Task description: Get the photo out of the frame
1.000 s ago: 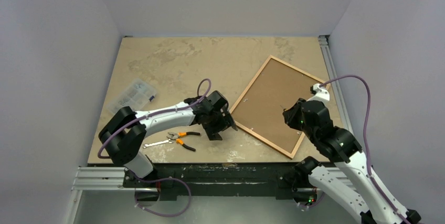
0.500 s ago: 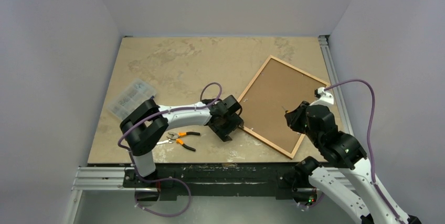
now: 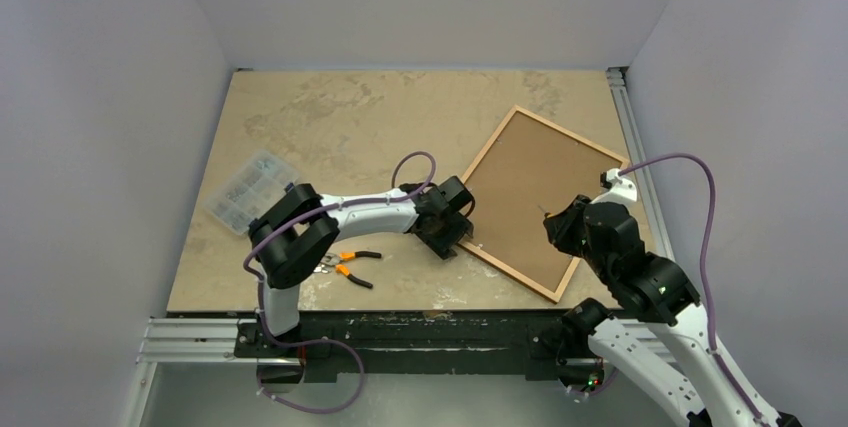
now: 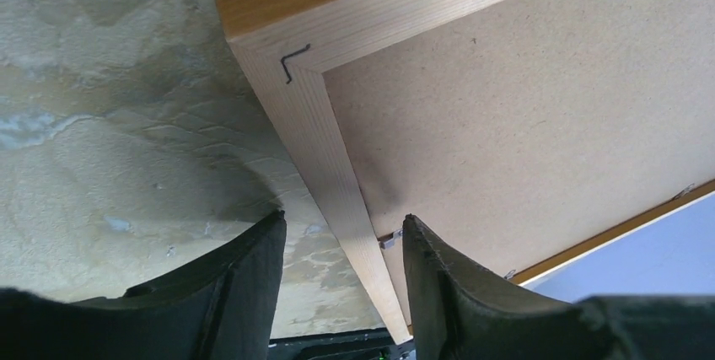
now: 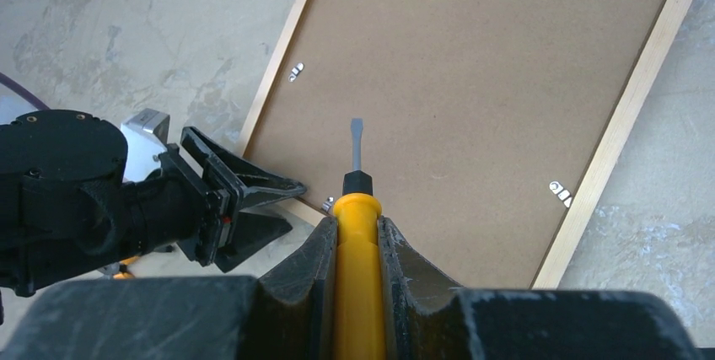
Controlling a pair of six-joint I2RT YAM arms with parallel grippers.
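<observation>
My left gripper (image 4: 344,223) is spread open, one finger on either side of the frame (image 4: 333,166) rail near its corner. My right gripper (image 5: 358,238) is clamped on a yellow-handled screwdriver (image 5: 357,292), whose tip is over the photo (image 5: 472,82). The photo sits board-back up inside the frame on the table (image 3: 330,117).

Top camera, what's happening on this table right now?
The frame lies face down with the photo inside, brown board back up. The left gripper is open, a finger on either side of the frame's front rail. The right gripper is shut on a yellow-handled screwdriver pointing at the board. Nothing is out yet.
</observation>
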